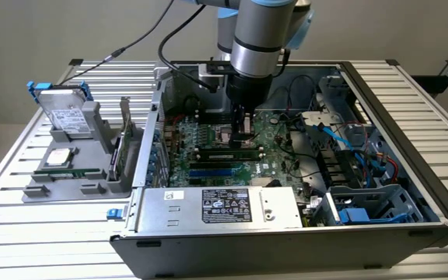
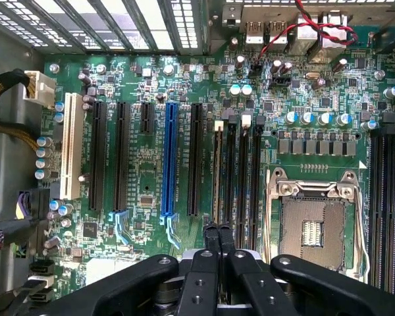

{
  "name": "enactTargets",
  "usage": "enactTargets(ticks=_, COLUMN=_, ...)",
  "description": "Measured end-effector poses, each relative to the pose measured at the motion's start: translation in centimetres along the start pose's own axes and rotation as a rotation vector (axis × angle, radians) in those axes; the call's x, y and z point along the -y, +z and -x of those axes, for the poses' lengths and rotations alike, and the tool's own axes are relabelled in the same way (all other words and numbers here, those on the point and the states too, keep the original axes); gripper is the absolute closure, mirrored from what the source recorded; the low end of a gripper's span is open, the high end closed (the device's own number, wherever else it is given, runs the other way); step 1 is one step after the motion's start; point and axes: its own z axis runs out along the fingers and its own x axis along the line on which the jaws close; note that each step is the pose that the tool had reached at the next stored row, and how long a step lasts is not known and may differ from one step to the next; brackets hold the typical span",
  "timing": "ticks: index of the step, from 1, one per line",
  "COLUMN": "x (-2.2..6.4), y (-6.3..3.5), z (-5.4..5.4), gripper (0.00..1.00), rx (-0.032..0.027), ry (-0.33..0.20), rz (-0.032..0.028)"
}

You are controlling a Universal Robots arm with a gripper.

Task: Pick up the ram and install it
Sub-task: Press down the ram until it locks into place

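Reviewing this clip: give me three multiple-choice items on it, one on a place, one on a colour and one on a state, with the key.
1. Where is the gripper?
A. Over the motherboard inside the open computer case
B. Over the grey parts tray outside the case
C. Over the power supply

2. What colour is the long expansion slot standing between the black ones?
A. Red
B. Yellow
C. Blue

3. How do the fingers stand?
A. Spread wide
B. Shut together
C. Clamped on the hard drive

Key:
1 A: in the exterior view the gripper hangs down over the motherboard inside the computer case.
2 C: in the wrist view the blue slot has black slots on both sides.
3 B: the fingers meet at their tips, while the hard drive stands in the tray outside the case.
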Motion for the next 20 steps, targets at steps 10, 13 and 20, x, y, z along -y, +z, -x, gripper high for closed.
enactTargets(ticks=10, x=-0.01, y=-0.01, z=-0.02, gripper=0.90, rx=0.0003, ry=0.002, rz=-0.0003)
enactTargets(ticks=13, x=0.00, y=0.00, z=-0.01, gripper=0.90, rx=0.0039, ry=0.031, rz=-0.0071)
enactTargets(ticks=20, x=0.00, y=-0.02, z=-0.01, gripper=0.90, rx=0.0124, ry=0.116, rz=-0.0119)
